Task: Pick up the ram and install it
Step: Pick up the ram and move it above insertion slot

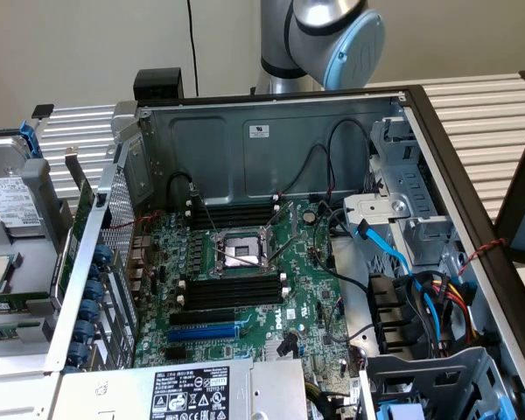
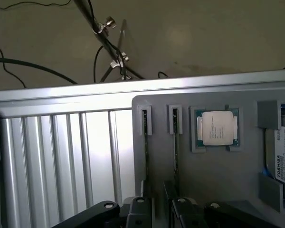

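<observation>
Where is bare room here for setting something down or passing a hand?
Free: the ribbed silver tabletop outside the open metal computer case, on the exterior view's right; also its strip beside the grey parts tray. Crowded: the green motherboard and the cabled drive bay.

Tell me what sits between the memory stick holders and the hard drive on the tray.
The processor chip sits there in its own recess, between the stick holders and the hard drive; the wrist view shows it.

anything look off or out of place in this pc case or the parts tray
Nothing looks damaged or spilled. The CPU socket on the motherboard sits uncovered, with no cooler, and a processor lies in the gray parts tray.
</observation>
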`<action>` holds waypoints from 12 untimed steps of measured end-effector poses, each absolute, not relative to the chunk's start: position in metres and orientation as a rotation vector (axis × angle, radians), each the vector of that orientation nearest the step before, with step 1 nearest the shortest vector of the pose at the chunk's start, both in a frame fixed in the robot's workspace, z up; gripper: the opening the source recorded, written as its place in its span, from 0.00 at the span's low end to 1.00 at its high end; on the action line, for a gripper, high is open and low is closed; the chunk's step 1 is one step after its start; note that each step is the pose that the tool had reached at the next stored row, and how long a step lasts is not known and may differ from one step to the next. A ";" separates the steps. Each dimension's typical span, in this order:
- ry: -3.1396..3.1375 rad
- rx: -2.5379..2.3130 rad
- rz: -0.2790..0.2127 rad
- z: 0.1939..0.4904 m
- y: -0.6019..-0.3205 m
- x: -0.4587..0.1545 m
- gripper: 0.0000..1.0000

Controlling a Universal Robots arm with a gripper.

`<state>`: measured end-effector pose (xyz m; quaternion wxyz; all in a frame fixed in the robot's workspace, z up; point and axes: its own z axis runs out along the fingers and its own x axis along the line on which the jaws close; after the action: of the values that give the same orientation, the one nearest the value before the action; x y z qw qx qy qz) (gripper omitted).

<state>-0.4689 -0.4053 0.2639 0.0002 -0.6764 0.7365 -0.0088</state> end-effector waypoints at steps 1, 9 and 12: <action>2.313 -2.125 -0.028 0.262 -0.405 -0.469 0.24; 2.313 -2.125 -0.028 0.248 -0.407 -0.469 0.24; 2.313 -2.125 -0.028 0.242 -0.408 -0.469 0.24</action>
<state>-0.4689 -0.4081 0.2422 0.0002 -0.6764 0.7364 -0.0088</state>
